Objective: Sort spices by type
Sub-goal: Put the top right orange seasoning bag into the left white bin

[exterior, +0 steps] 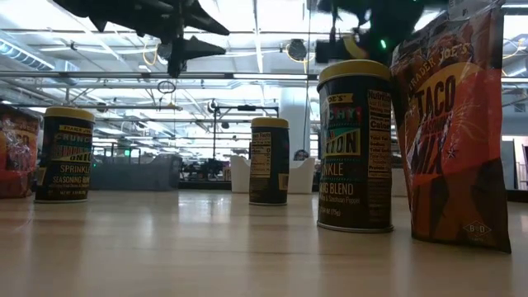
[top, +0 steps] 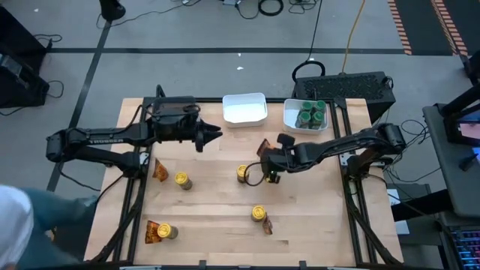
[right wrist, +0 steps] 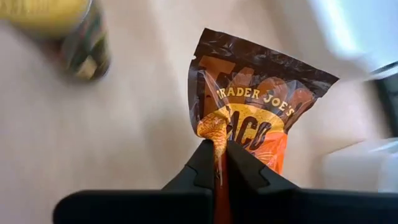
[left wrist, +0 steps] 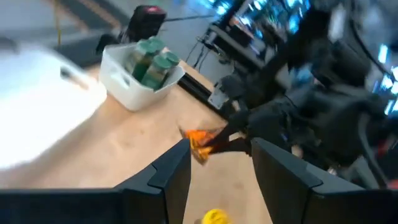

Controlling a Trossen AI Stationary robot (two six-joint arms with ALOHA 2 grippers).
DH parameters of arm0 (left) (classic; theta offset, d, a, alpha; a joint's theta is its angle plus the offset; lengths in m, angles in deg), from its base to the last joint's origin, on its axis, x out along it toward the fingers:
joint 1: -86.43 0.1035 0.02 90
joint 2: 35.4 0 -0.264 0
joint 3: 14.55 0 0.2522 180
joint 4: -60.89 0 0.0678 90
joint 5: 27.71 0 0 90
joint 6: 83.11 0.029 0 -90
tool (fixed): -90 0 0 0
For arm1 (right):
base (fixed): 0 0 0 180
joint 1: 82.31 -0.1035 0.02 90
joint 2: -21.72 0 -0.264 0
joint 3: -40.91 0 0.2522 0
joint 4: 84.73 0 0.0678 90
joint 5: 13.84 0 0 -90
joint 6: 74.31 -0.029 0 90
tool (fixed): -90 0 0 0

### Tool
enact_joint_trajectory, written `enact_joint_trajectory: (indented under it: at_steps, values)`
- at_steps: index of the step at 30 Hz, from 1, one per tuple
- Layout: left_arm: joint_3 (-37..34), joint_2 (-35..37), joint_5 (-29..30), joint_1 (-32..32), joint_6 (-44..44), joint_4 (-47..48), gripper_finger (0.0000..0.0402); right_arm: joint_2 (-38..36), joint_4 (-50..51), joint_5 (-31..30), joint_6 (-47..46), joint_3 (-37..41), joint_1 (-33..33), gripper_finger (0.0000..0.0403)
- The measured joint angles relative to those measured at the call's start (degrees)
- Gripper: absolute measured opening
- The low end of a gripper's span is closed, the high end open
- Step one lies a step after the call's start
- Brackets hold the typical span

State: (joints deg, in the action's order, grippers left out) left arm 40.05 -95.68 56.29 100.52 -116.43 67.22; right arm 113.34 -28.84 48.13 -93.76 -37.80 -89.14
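Observation:
My right gripper (top: 270, 155) is over the middle of the table, shut on an orange-brown foil packet (right wrist: 261, 106). Four yellow-lidded jars (top: 182, 180) (top: 242, 173) (top: 259, 214) stand upright on the wood. Another packet (top: 160, 169) lies at the left. A third (top: 155, 231) lies near the front beside a jar (top: 172, 232), and one (exterior: 454, 132) stands next to the front jar. Several green-lidded jars (top: 311, 115) sit in a tray (top: 289, 120) at the back. My left gripper (top: 215, 135) hangs open, high at the back left, with nothing between its fingers. My right gripper pinches the packet between its two fingertips at one edge (right wrist: 214, 127), where the foil is crumpled into a fold. The fingers slant down from the table's right. The packet sticks out beyond the fingertips, its printed face showing, lifted clear of the table.
A white tray (top: 245, 109) stands at the back middle, left of the tray with the green-lidded jars. Bare wood lies between the jars in the middle and along the right side. A person's sleeve (top: 15, 225) shows beyond the front left corner.

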Motion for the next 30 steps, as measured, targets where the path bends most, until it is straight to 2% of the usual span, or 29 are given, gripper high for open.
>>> enact_joint_trajectory:
  at_steps: [3,7,12,22,30]
  values:
    - [0.0,-0.9,0.1,0.5,-12.3,-0.8,0.0173,-0.8,1.6,-4.3,2.9,-4.2,0.0,0.0002]
    - [0.6,-3.7,-0.1,1.0,-19.8,-4.4,0.0173,-1.1,1.2,-6.6,9.2,-10.4,0.2,0.0001]
    - [4.4,-8.7,-1.5,1.1,-20.9,-4.1,0.0173,-0.9,1.1,-7.6,15.0,-15.4,0.9,0.0001]
    - [10.7,-19.7,-5.0,1.2,-20.6,-4.1,0.0173,-0.8,1.5,-8.0,18.5,-15.9,1.6,0.0]
    - [13.4,-21.9,-5.8,1.2,-19.8,-5.9,0.0173,-0.8,5.4,-7.9,16.7,-15.9,1.6,0.0]
